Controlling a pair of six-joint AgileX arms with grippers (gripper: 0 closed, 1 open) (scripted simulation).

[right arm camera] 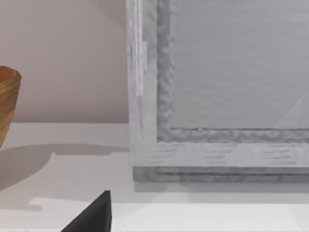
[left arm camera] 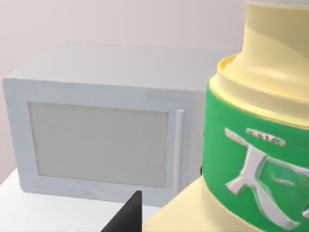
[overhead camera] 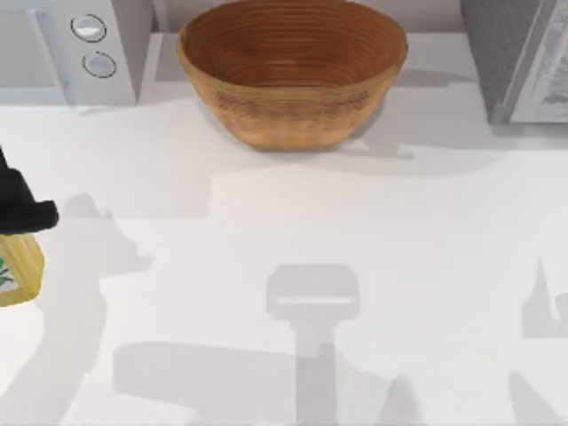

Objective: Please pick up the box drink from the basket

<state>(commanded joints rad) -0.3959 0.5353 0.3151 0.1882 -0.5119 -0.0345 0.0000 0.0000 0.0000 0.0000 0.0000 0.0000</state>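
The basket point(overhead camera: 291, 75) is a wide brown woven bowl at the back middle of the table, and its ribbed inside holds nothing. At the table's far left edge my left gripper point(overhead camera: 19, 211) is shut on the box drink point(overhead camera: 18, 271), a pale yellow container held well away from the basket. The left wrist view shows the box drink point(left arm camera: 251, 145) close up, with its green band and pale yellow neck, beside one dark finger point(left arm camera: 126, 216). In the right wrist view, one dark fingertip point(right arm camera: 94, 216) of my right gripper shows, with the basket's rim point(right arm camera: 7, 104) off to the side.
A white appliance point(overhead camera: 84, 49) with two round knobs stands at the back left and appears as a microwave point(left arm camera: 101, 140) in the left wrist view. A grey box-like unit point(overhead camera: 515, 58) stands at the back right, close before the right wrist camera point(right arm camera: 227, 96).
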